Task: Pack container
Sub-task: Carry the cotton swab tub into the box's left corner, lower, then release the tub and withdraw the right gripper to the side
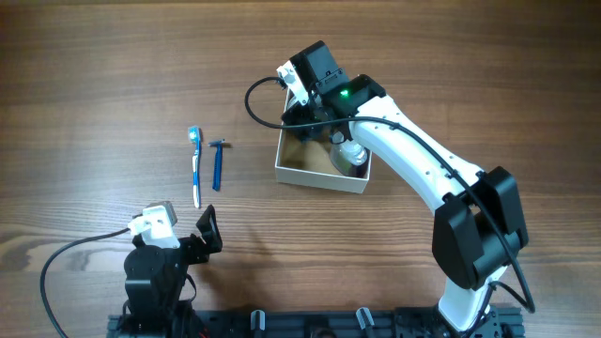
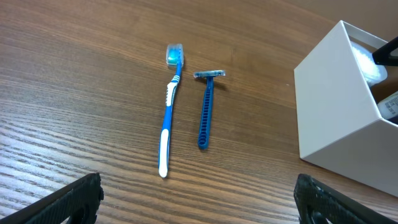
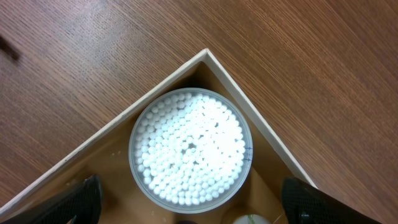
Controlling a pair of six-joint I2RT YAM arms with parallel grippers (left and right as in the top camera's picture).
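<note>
Right gripper fingers wide, empty; cotton-swab jar just ahead between them, in container corner. Left gripper wide, empty; toothbrush, razor ahead.

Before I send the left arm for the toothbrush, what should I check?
1. Left gripper open and empty: ok.
2. Toothbrush lying free, apart from the razor: ok.
3. Jar seated in a corner of the container: ok.
4. Right gripper open, fingers off the jar: ok.
5. Right arm clear of the container: not ok, it hangs over it.
6. Room in the container for the toothbrush: cannot tell, the arm covers much of it.
</note>
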